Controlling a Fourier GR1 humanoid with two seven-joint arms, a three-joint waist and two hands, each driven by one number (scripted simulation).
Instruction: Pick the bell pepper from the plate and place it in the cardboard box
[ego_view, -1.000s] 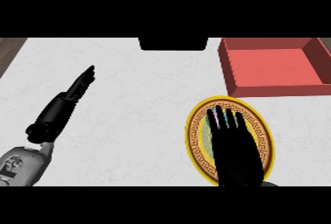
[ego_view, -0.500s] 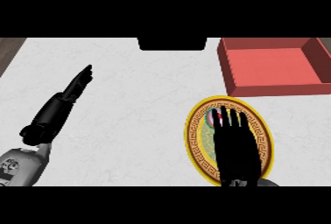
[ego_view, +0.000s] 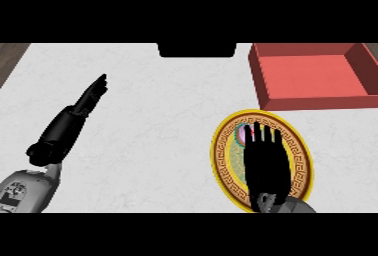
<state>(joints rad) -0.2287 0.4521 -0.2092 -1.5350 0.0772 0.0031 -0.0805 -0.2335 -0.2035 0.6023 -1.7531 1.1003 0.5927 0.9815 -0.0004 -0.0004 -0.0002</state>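
Right robot hand (ego_view: 264, 160) lies over the plate (ego_view: 221, 165) at the lower right of the frame, its dark fingers pointing up the picture and looking fairly straight; whether they curl onto anything beneath I cannot tell. Only a small red speck shows at the fingertips, which may be the bell pepper (ego_view: 251, 133), with a pale pinkish patch just left of it; the rest is hidden under the palm. No writing can be read anywhere; the plate's yellow rim carries a dark key-pattern band, nothing more. At the upper right sits the red open box (ego_view: 258, 82), its far corner cut by the frame edge, with its near left corner all but touching the plate. A black block (ego_view: 197, 49) is cut off at the top centre. Left robot hand (ego_view: 90, 96) rests at the upper left, fingers straight and relaxed, well apart from everything, with wide white counter between it and the plate.
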